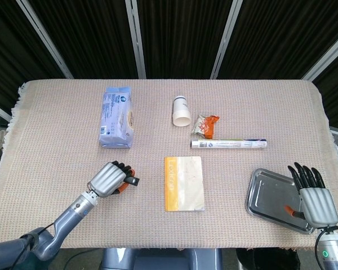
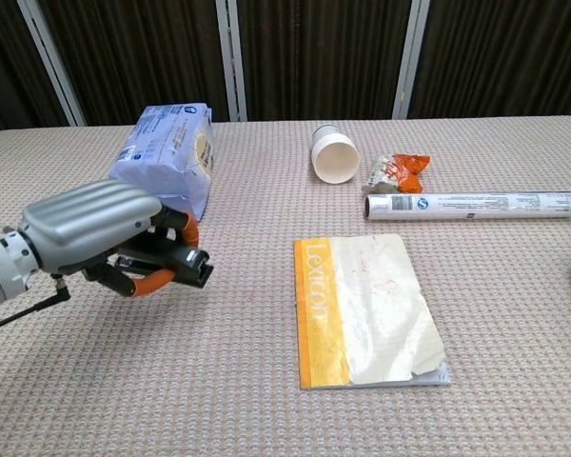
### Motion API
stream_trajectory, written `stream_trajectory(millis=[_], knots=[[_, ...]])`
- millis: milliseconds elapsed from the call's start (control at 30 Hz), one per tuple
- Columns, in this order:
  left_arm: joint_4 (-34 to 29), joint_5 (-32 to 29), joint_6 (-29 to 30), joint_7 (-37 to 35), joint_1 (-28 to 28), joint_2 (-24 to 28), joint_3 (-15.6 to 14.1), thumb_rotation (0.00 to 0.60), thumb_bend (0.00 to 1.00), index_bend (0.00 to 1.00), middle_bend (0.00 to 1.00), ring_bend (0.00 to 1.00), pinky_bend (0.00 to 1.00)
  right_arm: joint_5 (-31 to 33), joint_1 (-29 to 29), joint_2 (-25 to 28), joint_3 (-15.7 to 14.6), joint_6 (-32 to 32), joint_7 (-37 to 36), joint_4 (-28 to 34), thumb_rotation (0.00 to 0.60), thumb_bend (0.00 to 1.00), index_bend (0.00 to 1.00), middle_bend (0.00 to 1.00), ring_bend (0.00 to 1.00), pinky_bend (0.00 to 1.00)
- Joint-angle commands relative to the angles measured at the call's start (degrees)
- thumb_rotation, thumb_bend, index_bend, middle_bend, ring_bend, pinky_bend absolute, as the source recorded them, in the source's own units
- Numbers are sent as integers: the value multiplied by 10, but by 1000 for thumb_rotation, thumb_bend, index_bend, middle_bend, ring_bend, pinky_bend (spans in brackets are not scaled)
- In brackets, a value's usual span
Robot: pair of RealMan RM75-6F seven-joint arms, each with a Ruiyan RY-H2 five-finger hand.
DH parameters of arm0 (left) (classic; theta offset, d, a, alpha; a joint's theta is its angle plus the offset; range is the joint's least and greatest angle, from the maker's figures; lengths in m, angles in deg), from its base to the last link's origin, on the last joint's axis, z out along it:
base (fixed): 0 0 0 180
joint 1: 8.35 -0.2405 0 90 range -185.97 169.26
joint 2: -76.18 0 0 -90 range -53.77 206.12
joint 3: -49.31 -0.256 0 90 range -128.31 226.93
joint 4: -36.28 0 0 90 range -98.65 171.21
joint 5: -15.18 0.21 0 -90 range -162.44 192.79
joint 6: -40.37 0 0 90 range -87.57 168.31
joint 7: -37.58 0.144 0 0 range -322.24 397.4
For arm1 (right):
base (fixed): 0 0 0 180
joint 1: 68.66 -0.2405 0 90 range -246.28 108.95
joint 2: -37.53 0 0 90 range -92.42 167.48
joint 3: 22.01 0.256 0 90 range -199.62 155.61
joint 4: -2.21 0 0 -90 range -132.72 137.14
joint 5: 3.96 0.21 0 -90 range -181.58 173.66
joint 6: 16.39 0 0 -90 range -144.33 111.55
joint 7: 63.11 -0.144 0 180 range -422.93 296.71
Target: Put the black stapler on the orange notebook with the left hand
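My left hand (image 1: 110, 179) (image 2: 100, 233) grips the black stapler (image 2: 176, 262) (image 1: 131, 180), whose front end pokes out past the fingers toward the right. Hand and stapler are lifted off the cloth, left of the orange notebook (image 1: 184, 183) (image 2: 366, 307). The notebook lies flat at mid-table with its orange spine on the left and a pale cover. My right hand (image 1: 314, 197) hovers over the metal tray at the near right, fingers spread and holding nothing; it is outside the chest view.
A blue tissue pack (image 1: 116, 117) (image 2: 166, 160) lies just behind the left hand. A white cup (image 1: 182, 111) on its side, an orange snack wrapper (image 1: 206, 125) and a long white tube (image 1: 228, 144) lie beyond the notebook. A metal tray (image 1: 270, 198) sits at the near right.
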Motion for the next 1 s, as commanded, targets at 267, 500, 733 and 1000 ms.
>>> stream_trajectory(millis=[267, 500, 733, 1000], knots=[[17, -30, -47, -14, 84, -59, 69, 600, 538, 641, 552, 432, 517, -4, -4, 5, 0, -5, -18, -2, 600, 17, 0, 0, 0, 0], [49, -26, -73, -29, 139, -132, 79, 600, 509, 641, 552, 432, 516, 0, -7, 8, -1, -12, -29, -6, 600, 16, 0, 0, 0, 0], [99, -12, -96, -34, 195, -191, 84, 600, 500, 640, 552, 432, 516, 3, -9, 11, -1, -18, -39, -8, 600, 16, 0, 0, 0, 0], [148, -32, -123, -42, 228, -232, 89, 600, 499, 641, 552, 432, 516, 9, -9, 16, 3, -18, -58, -16, 600, 16, 0, 0, 0, 0]])
